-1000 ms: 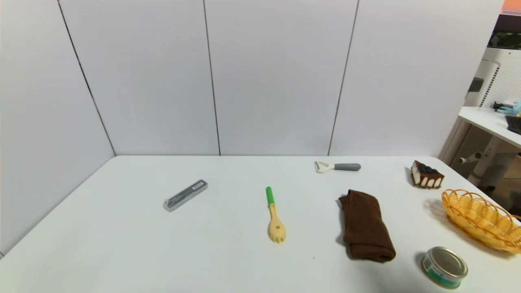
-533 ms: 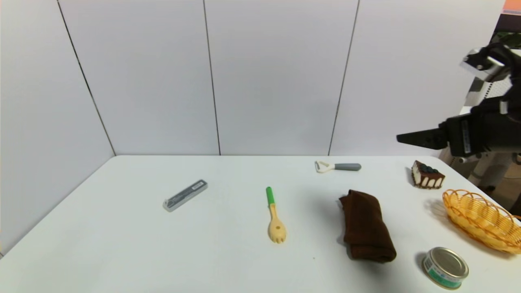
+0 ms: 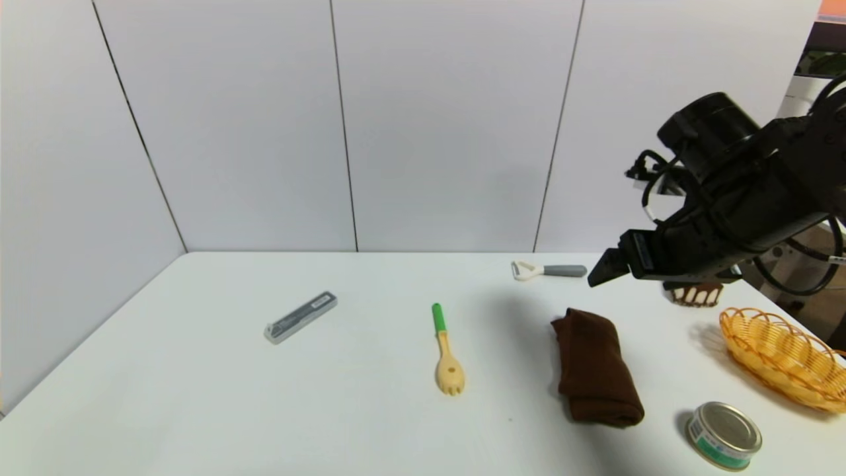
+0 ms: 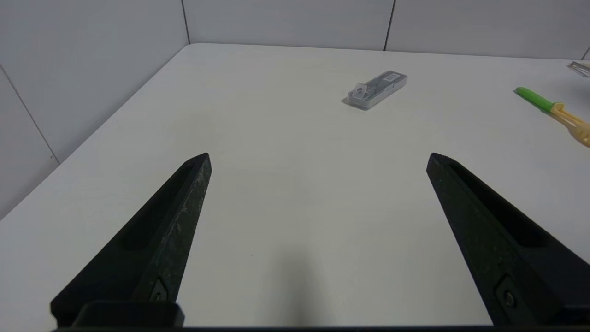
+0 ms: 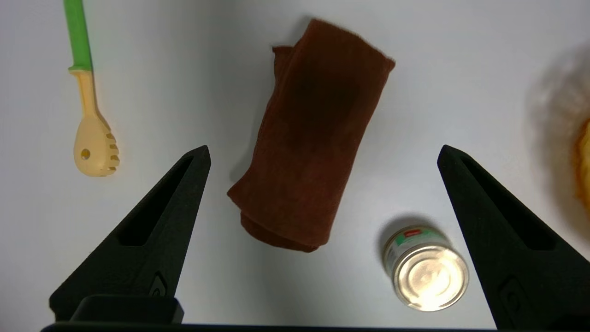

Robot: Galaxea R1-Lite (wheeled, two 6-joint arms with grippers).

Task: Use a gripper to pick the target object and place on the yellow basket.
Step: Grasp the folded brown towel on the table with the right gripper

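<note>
Hovering above the far right of the white surface [image 3: 370, 430] in the head view, the right claw [image 3: 598, 274] hangs in the air past the far end of the brown towel [image 3: 597, 367], touching nothing. Towel lies flat, right of centre, between the spork [image 3: 446, 354] and the yellow basket [image 3: 783, 357] at the right edge. Tin can [image 3: 724, 435] sits near the towel's close end, beside the basket. Peeler [image 3: 548, 270] is further back, grey case [image 3: 301, 317] off to the left. Cake slice [image 3: 694, 293] mostly hidden behind the arm.

Left wrist view: left claw [image 4: 318, 159] spread wide, empty, over bare surface [image 4: 286, 184]; case [image 4: 378, 89] and spork [image 4: 553, 110] well ahead of it.

Right wrist view: right claw [image 5: 322, 154] spread wide, empty, looking straight down. Towel [image 5: 313, 133] lies between the two fingers, well below them. Can [image 5: 426, 267] just beside the towel, spork [image 5: 90, 101] off to one side, basket [image 5: 583, 161] only a blur at the frame edge.
</note>
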